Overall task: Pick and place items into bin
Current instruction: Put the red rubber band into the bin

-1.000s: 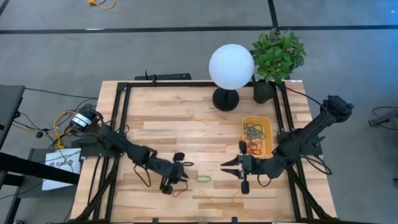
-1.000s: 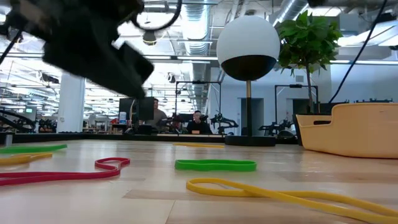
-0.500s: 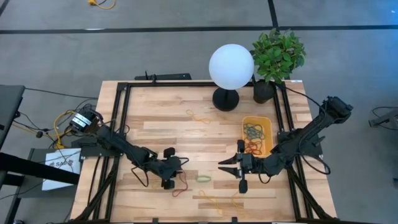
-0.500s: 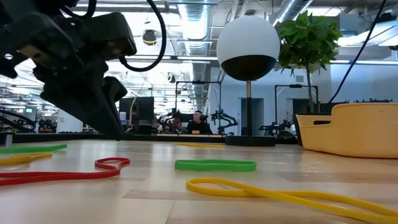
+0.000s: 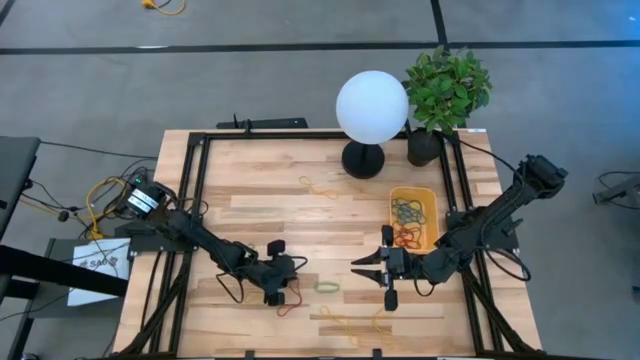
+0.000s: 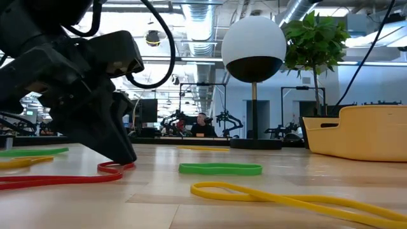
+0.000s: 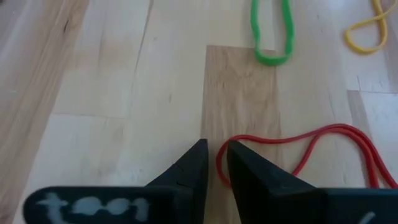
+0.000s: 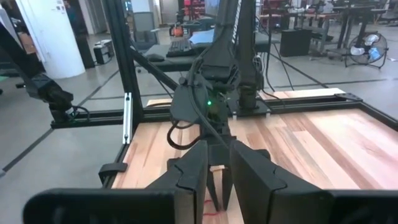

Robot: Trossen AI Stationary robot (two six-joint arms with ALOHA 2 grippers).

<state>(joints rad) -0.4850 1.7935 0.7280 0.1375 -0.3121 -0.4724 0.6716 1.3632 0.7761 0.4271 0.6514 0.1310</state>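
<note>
left gripper (image 7: pixel 213 163): down on tabletop (image 5: pixel 250 190), fingers a narrow slit apart, straddling one end of thin looped red band (image 7: pixel 323 146) | green band (image 7: pixel 271 31) just ahead | right gripper (image 5: pixel 360 265): hovering, slightly parted, empty | bin (image 5: pixel 427 195): yellow-orange, holds bands

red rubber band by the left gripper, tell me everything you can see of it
The red rubber band is a thin, long loop, rubbery looking, lying flat on the wooden table in a curvy, partly doubled shape. It sits near the front, left of the green band. The left gripper is down at one end of it, its narrowly parted fingers straddling the strand there.
</note>
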